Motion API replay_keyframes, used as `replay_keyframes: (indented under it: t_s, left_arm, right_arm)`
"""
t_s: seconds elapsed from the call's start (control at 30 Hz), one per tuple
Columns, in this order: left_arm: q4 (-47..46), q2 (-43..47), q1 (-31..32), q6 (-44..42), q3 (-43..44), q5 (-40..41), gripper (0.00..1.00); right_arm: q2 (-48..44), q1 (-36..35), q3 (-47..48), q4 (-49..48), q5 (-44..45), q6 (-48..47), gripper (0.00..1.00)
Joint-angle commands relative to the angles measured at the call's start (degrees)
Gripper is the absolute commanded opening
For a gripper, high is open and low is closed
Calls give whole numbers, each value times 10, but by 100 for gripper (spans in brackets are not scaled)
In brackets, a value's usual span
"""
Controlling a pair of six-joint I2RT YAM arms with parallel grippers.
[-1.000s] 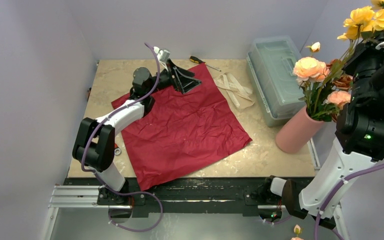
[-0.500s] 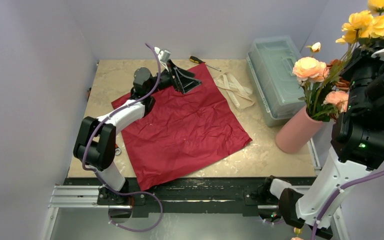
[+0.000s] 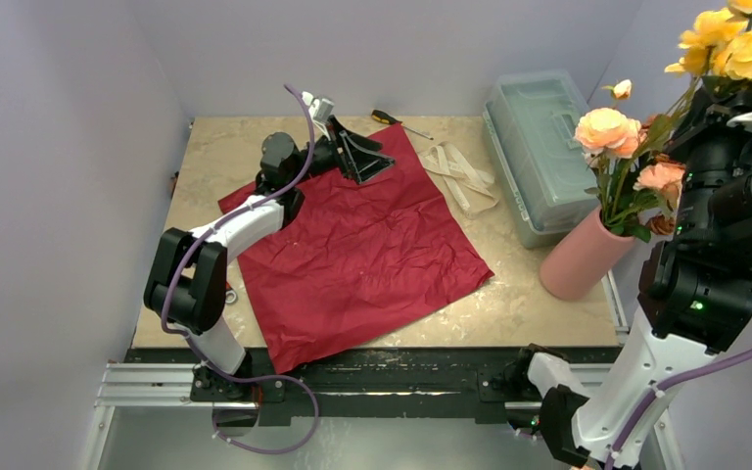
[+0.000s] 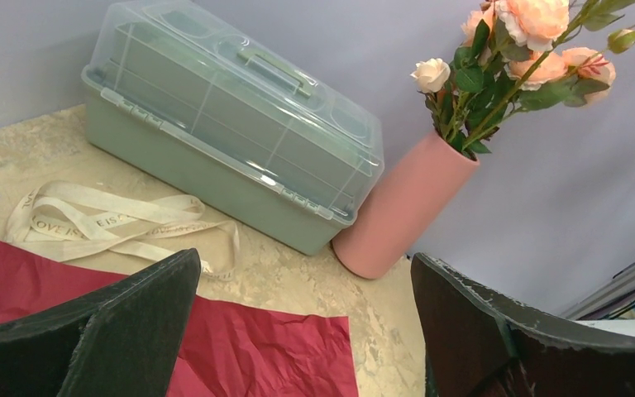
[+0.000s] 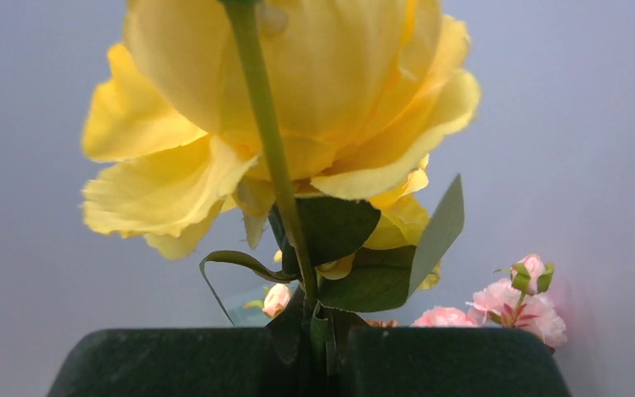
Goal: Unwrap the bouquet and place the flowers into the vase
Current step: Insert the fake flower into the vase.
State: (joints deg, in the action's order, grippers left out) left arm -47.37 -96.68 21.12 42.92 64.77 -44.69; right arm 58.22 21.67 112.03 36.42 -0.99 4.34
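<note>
Pinching a yellow rose by its stem, the right gripper has its jaws closed, the bloom cropped top of frame. Left gripper jaws gape empty above red paper. The pink vase, right of the tabletop, holds other flowers.

Right gripper pinches the yellow rose by its stem.

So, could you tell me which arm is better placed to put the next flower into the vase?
The right. The right fingers are shut on the yellow flower, raised near the vase; the left fingers stand open and empty over the red paper, farther away.
</note>
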Motion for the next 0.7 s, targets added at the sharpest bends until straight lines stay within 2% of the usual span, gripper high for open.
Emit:
replay_keyframes:
  t_s: [0.0,0.13,0.33,0.5,0.67]
  left_arm:
    - [-35,-4,-2,3,10,-9,100]
    - [-40,-8,-2,7,11,-9,100]
    - [-42,-10,-3,8,12,-10,100]
    - [-26,-7,-4,-2,12,-14,100]
    - [-22,-6,-5,-4,10,-16,100]
  right_arm:
    - [33,3,69,-26,27,30,0]
    - [47,6,95,-17,22,41,0]
    - [32,6,55,-19,23,36,0]
    - [32,6,57,19,54,26,0]
    - [32,6,73,48,45,35,0]
